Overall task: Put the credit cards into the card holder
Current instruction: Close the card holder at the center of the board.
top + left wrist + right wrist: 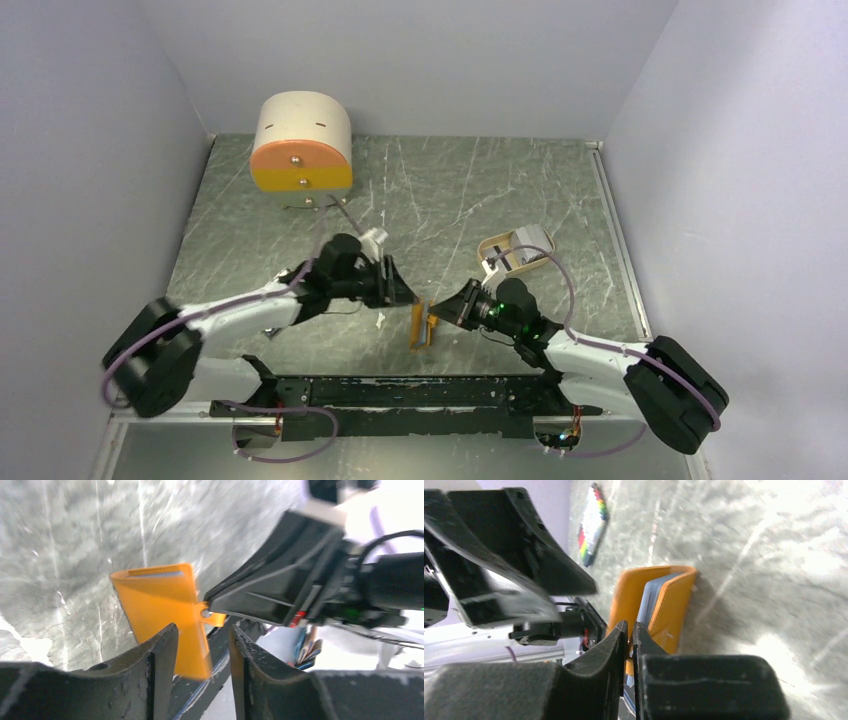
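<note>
From above, the card holder (421, 326) stands on edge by the middle of the worktop's near edge. My right wrist view shows the right gripper (630, 636) pinched almost closed on it. The left wrist view shows the left gripper (204, 630) parted, gripping nothing.

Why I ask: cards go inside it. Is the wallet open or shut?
Partly open: the wallet stands on edge, its orange flaps spread in a narrow V with pale blue showing between them.
</note>
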Motion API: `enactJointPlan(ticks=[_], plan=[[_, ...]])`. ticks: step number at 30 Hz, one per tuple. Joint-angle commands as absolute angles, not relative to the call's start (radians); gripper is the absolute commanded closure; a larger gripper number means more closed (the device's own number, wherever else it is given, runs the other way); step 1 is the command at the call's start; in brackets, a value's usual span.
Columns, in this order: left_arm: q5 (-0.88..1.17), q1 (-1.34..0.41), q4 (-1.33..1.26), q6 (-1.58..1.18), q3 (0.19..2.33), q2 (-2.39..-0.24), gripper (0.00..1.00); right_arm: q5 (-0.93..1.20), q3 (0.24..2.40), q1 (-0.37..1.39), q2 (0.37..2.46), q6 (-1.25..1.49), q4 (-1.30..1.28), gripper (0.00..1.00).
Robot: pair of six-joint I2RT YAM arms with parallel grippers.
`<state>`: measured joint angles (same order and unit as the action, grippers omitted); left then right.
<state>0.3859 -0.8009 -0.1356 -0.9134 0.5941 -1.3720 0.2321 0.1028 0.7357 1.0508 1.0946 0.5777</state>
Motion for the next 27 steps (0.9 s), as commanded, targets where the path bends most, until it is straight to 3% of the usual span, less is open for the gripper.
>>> enactJointPlan(ticks=[1, 4, 10, 11, 14, 19, 23, 27], plan=[[0.501, -0.656, -0.144, -0.937, 0.527, -1.135, 0.48, 0.291, 0.158, 0.711, 1.038, 1.04, 0.648, 0.91], [0.573, -0.573, -0.068, -0.881, 0.546, -1.035, 0.37, 0.326, 0.161, 0.696, 1.037, 1.056, 0.718, 0.91], [0.511, -0.548, 0.096, -0.787, 0.566, -0.936, 0.4, 0.328, 0.213, 0.689, 1.047, 1.023, 0.661, 0.94], [0.502, -0.543, 0.099, -0.799, 0.553, -0.935, 0.4, 0.321, 0.226, 0.69, 1.06, 1.006, 0.62, 0.91], [0.507, -0.537, 0.078, -0.829, 0.511, -0.974, 0.42, 0.311, 0.241, 0.686, 1.108, 0.953, 0.518, 0.67], [0.476, -0.537, 0.077, -0.819, 0.483, -1.058, 0.47, 0.281, 0.294, 0.685, 1.127, 0.882, 0.349, 0.62], [0.486, -0.537, 0.046, -0.818, 0.467, -1.1, 0.47, 0.198, 0.359, 0.695, 1.073, 0.842, 0.134, 0.5], [0.562, -0.537, -0.073, -0.856, 0.437, -1.149, 0.46, 0.116, 0.388, 0.737, 0.985, 0.828, 0.014, 0.48]])
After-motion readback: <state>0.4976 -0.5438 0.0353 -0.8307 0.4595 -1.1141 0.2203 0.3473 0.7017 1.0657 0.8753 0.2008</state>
